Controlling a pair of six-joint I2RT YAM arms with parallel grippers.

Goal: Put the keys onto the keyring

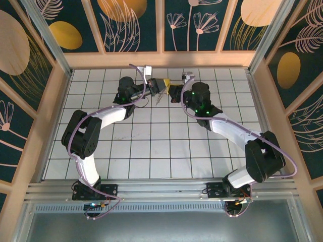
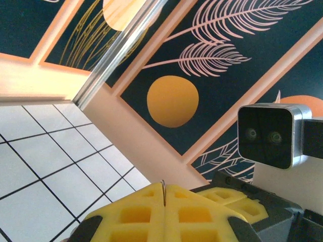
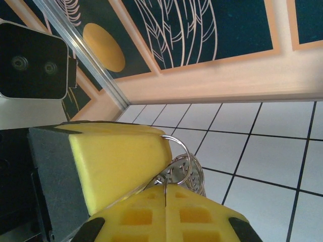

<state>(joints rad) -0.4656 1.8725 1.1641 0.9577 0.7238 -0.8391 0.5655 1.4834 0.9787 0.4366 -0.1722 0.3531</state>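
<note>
Right gripper [image 3: 165, 197] is shut, pinching the keyring [image 3: 192, 171] by its thin wire just above its tips. Left gripper [image 2: 164, 195], also shut, seems to nip the same wire. Light, springy, slippery: grip edge-on, firmly.

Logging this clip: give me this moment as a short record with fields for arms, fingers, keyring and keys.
arms: both reach to the far middle of the tiled table, tips meeting
left gripper: fingers shut, the thin wire of the keyring pinched between them
right gripper: fingers shut on the same loop
keyring: a thin metal loop, spanning the two grippers
keys: small metal pieces behind the loop, too blurred to tell apart
</note>
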